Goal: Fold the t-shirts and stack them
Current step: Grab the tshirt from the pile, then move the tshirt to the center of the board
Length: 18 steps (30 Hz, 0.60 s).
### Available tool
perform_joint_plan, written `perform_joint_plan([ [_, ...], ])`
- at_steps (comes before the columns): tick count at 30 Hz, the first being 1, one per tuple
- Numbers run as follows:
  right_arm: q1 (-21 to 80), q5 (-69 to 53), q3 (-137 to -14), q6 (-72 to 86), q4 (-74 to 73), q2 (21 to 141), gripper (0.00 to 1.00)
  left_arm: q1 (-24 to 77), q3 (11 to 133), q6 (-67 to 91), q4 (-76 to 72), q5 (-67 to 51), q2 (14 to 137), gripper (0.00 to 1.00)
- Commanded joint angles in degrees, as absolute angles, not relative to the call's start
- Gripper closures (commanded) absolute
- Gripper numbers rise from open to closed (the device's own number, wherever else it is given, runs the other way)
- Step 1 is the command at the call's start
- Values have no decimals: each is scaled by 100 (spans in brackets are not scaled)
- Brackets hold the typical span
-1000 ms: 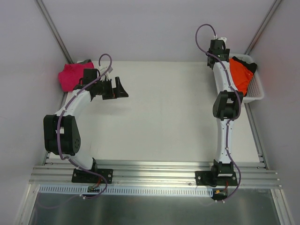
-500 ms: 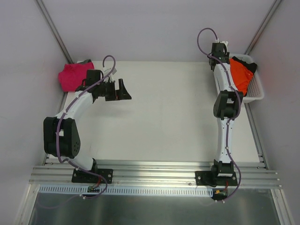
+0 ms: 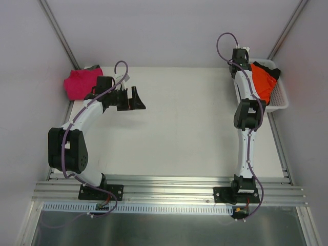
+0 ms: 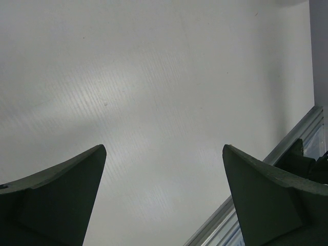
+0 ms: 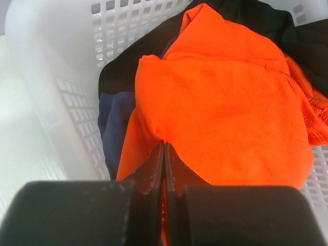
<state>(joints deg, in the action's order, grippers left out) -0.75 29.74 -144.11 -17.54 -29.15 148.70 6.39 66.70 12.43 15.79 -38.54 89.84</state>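
Seen from above, the left gripper (image 3: pixel 136 98) hangs over the table (image 3: pixel 189 133), fingers apart and empty, with the pink shirt (image 3: pixel 78 84) heaped behind it at the far-left corner. The basket (image 3: pixel 281 105), far right, holds the orange shirt (image 3: pixel 263 82). The right arm (image 3: pixel 249 115) reaches there, its tip hard to make out.

Left wrist: table only.

Right wrist: right gripper (image 5: pixel 164 148) pinched on an orange fold. The shirt spreads ahead and rightward, half burying the blue shirt (image 5: pixel 114 123) and black shirt (image 5: pixel 128 69).

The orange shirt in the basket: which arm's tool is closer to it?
Right. The right tool is pinched shut on the orange shirt in the basket; the left tool hangs open above the table, far off on the other side.
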Motion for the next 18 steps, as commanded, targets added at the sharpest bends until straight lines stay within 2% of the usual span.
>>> perform_joint_plan([
  [1,-105,2971,-14520,-1749,-3032,14652,99,659,6812,1283,1582,-3946,8930,1],
  [6,-88,3023,-14292,-1819,-3076,13941,99,650,6803,1161,1591,-3903,8886,1],
  [10,-9,2980,-13923,-1872,-3146,13010,99,642,6820,941,1600,-3254,8746,1],
  [18,544,1935,-13246,-2117,-3708,11155,99,475,6838,1028,1573,-3164,8543,1],
])
